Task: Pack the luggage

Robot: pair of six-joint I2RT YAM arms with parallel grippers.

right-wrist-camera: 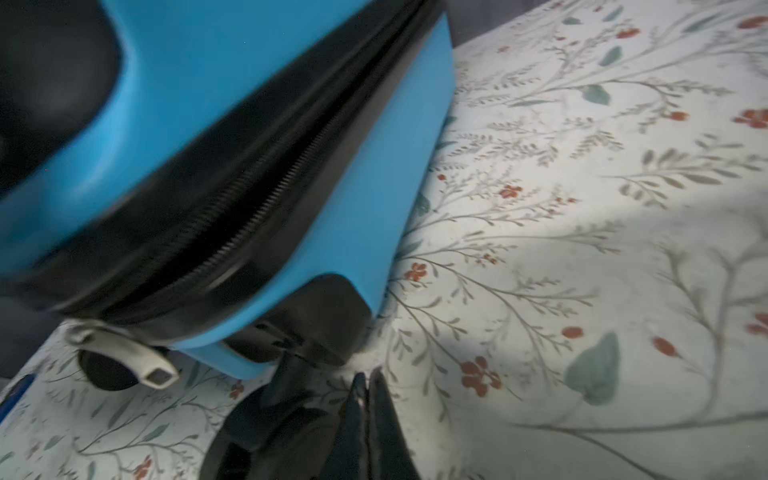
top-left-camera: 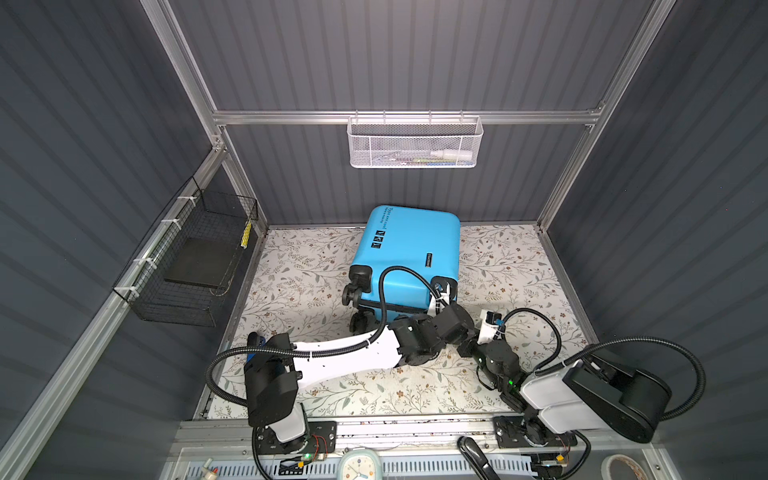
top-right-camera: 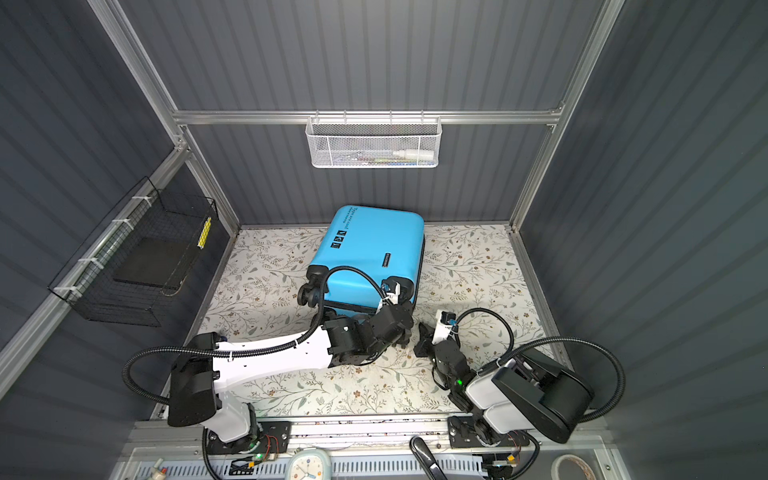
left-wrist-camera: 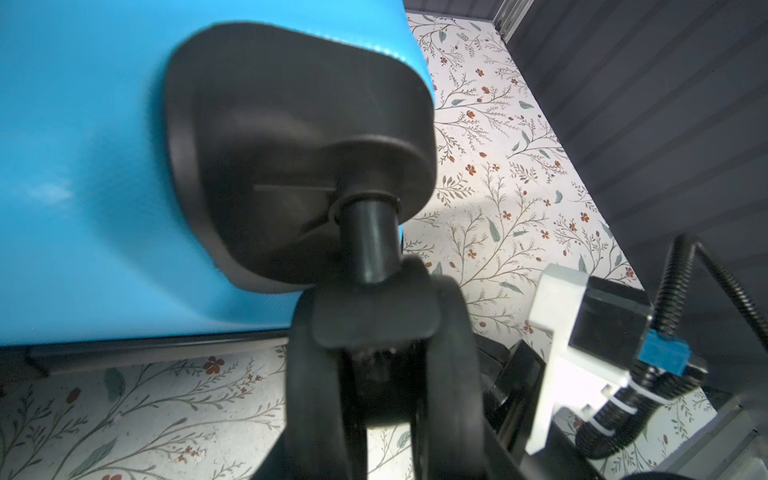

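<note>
Against grey walls, on the floral tabletop, the luggage lies by the far edge. The left gripper clasps its near-right wheel, fingers lost in black blur. The right gripper, pinched shut and empty, sits just beside.

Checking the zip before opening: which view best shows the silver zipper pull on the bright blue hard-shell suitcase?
Right wrist view: the silver zipper pull shows close up on the bright blue hard-shell suitcase's black zipper. Neither top view shows it; left wrist shows only a black wheel mount.
</note>
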